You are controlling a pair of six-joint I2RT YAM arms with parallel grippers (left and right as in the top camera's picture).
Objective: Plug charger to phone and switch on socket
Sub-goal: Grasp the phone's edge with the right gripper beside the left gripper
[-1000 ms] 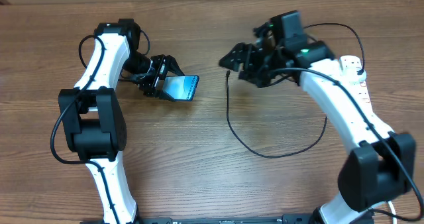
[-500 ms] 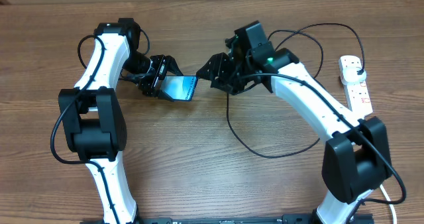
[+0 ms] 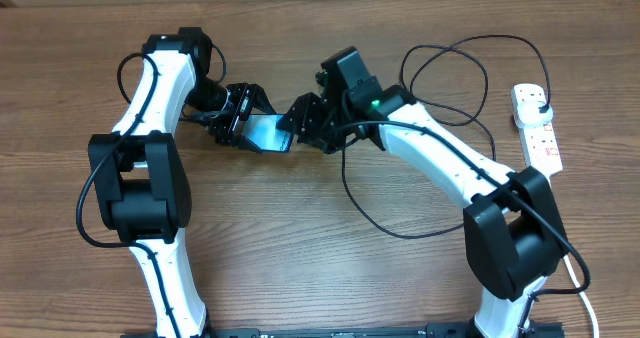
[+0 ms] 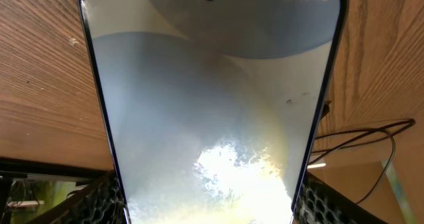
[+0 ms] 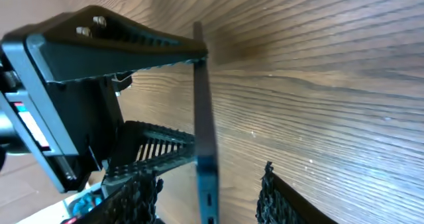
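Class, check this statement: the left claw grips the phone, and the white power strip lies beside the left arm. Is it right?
No. The overhead view shows the white power strip beside the right arm, not the left. The left claw does grip the phone.

Overhead top-down; wrist views near phone (image 4: 212,105)

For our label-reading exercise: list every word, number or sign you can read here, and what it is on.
No text can be read for certain.
On the slim blue-screened smartphone: faint corner marks, too blurred.
On the short white plastic power strip: red markings, too small.
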